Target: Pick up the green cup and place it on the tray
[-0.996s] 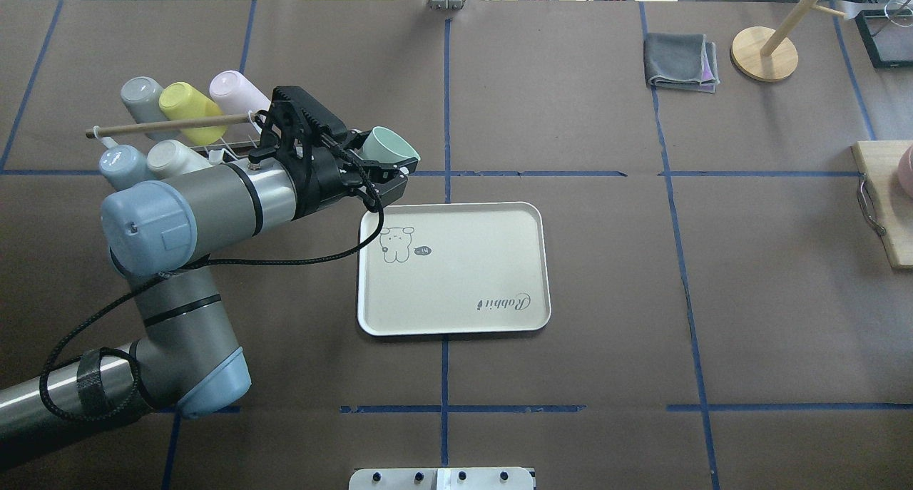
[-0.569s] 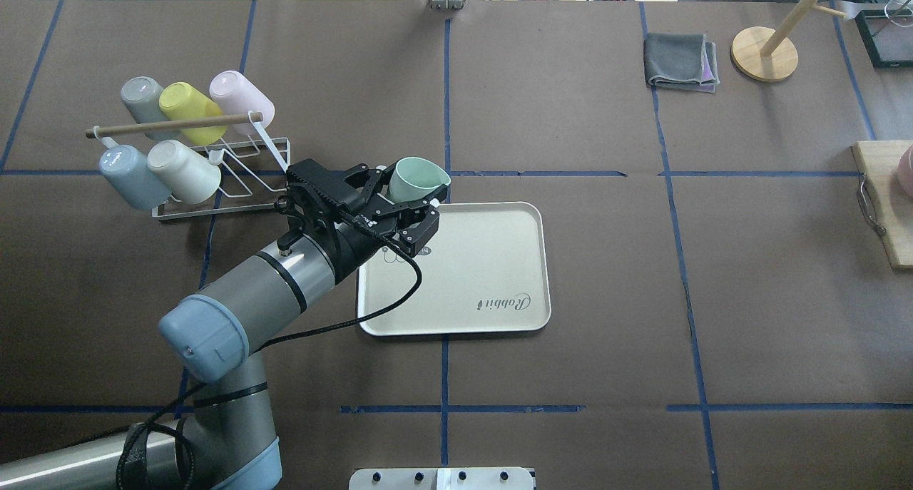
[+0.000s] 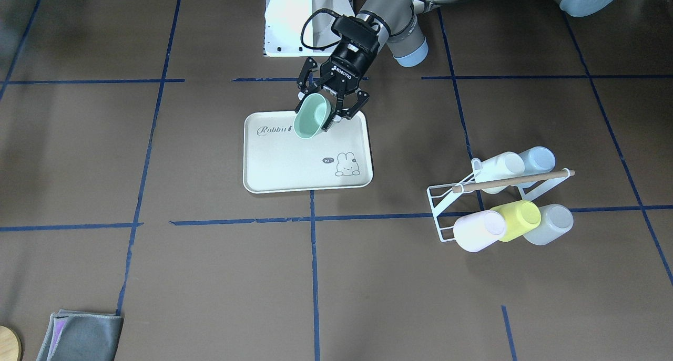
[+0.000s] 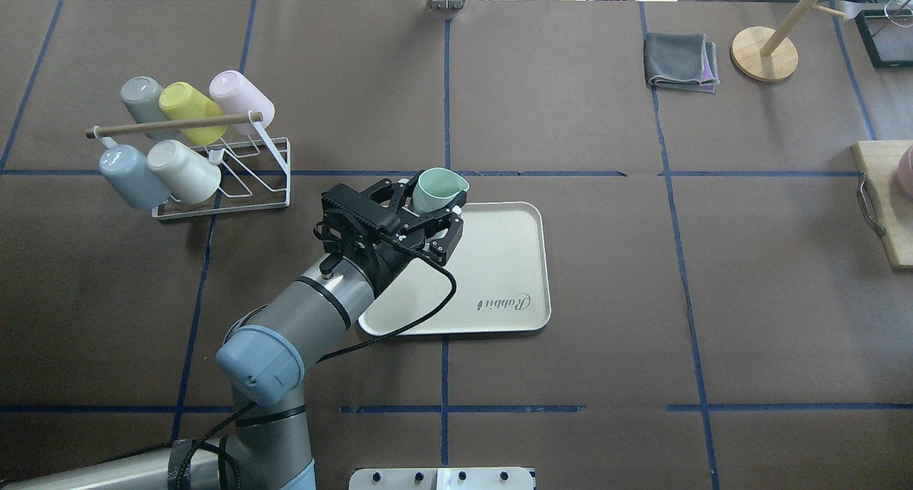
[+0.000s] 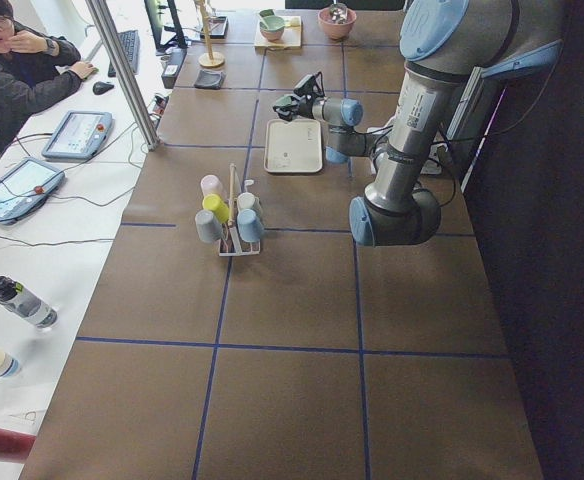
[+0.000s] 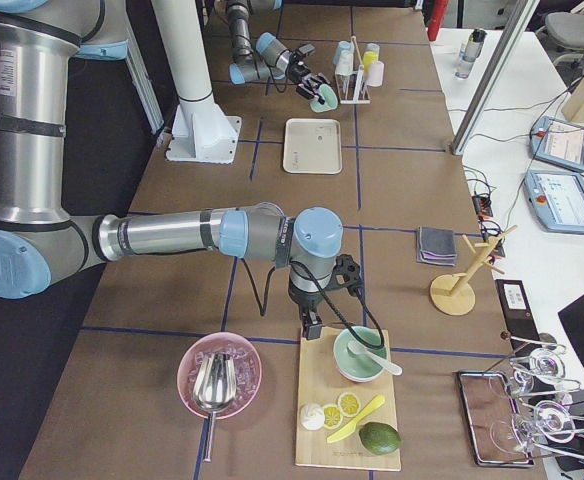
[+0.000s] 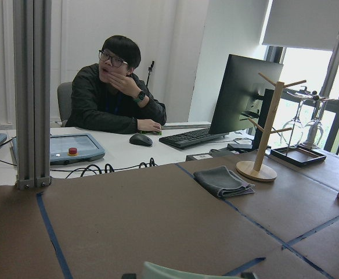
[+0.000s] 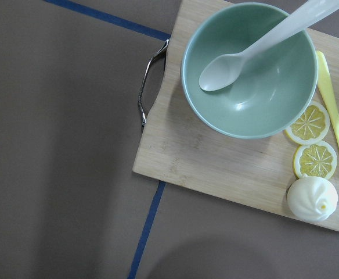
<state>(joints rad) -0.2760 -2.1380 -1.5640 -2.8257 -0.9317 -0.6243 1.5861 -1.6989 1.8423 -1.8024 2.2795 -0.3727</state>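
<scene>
**Green cup held over tray**

The green cup (image 4: 440, 190) is gripped between the fingers of the left gripper (image 4: 430, 213) and held in the air. It is pale mint outside and darker teal inside, tilted, with its mouth turned away from the robot. The tray (image 4: 492, 262) is laid flat on the table below it: cream, rectangular, rounded corners, raised rim, "Rabbit" script and a rabbit drawing.
</scene>
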